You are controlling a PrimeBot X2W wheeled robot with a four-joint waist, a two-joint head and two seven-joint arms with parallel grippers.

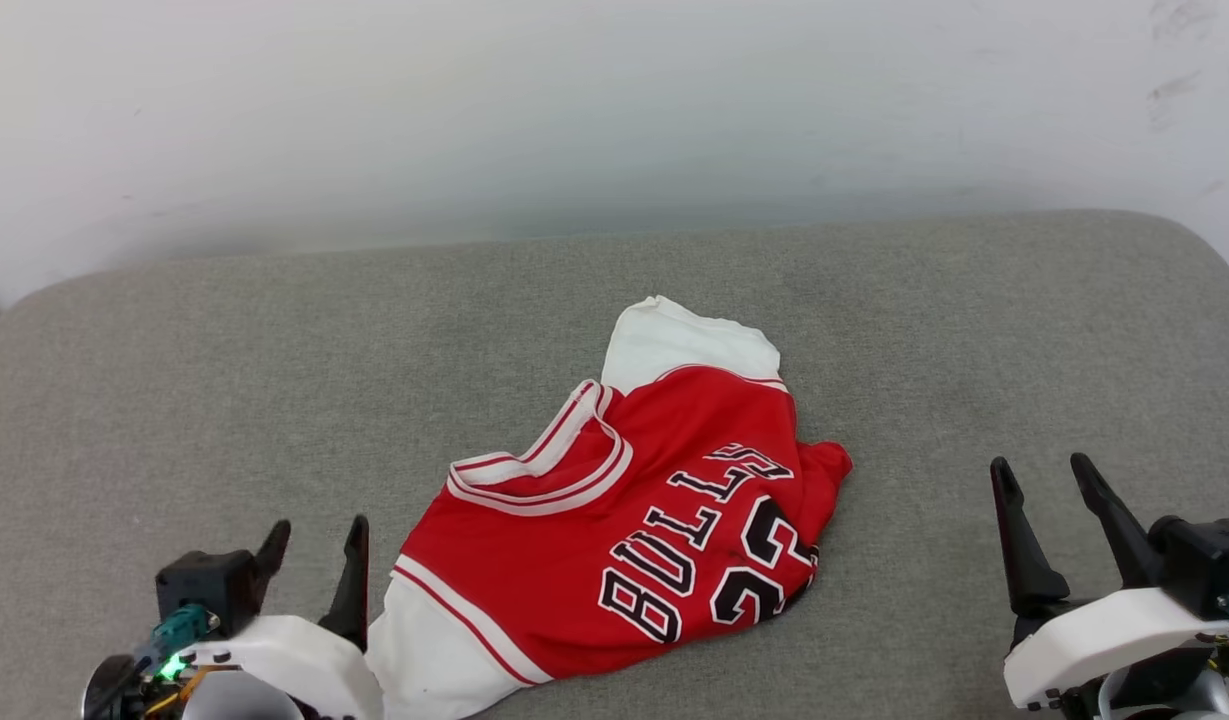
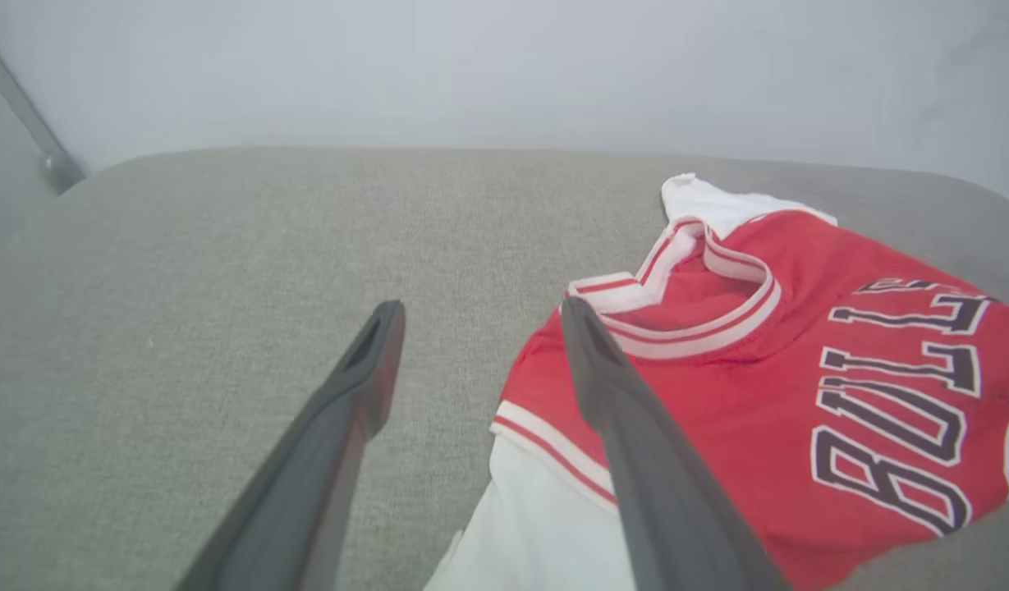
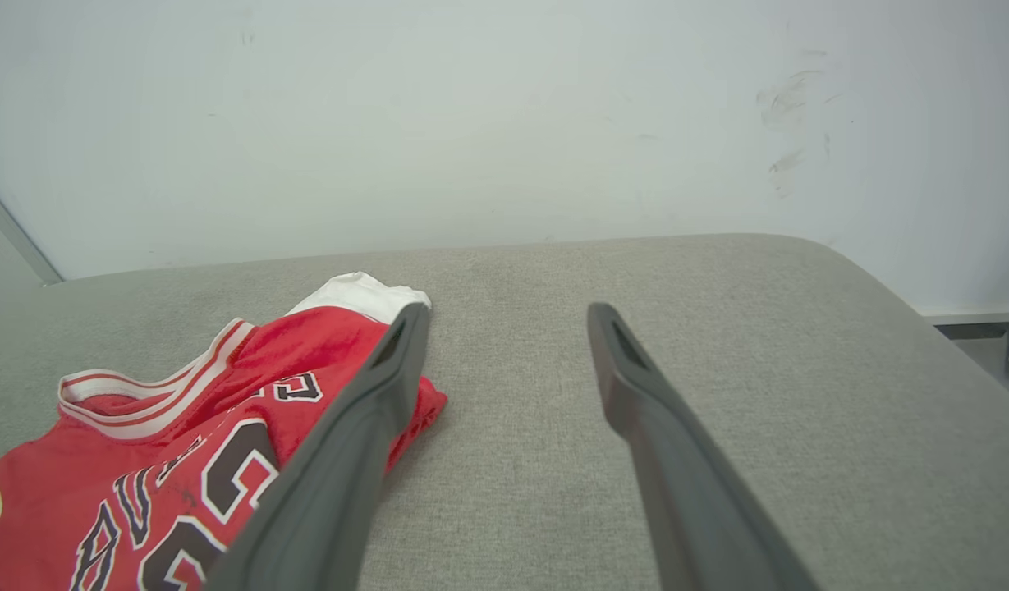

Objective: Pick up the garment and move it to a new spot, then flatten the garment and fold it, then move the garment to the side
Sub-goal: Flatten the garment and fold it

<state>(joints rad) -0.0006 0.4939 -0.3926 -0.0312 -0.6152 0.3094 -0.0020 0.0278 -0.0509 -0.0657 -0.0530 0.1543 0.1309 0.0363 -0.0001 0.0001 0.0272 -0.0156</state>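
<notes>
Left wrist view: the left gripper [image 2: 481, 312], fingers spread and empty, has its right-hand finger crossing in front of the red jersey [image 2: 759, 369], with a white sleeve nearest and the striped collar past the fingertip. Right wrist view: the right gripper [image 3: 508, 312], likewise spread and empty, has the crumpled hem beside its left-hand finger. Head view takes in the whole rumpled shirt, "BULLS" face up, between both grippers on the grey cushion [image 1: 274, 350], with a white wall [image 1: 574, 100] beyond.

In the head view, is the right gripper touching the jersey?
No, the right gripper stands open over the grey cushion, apart from the jersey, with a strip of cushion showing between them.
</notes>
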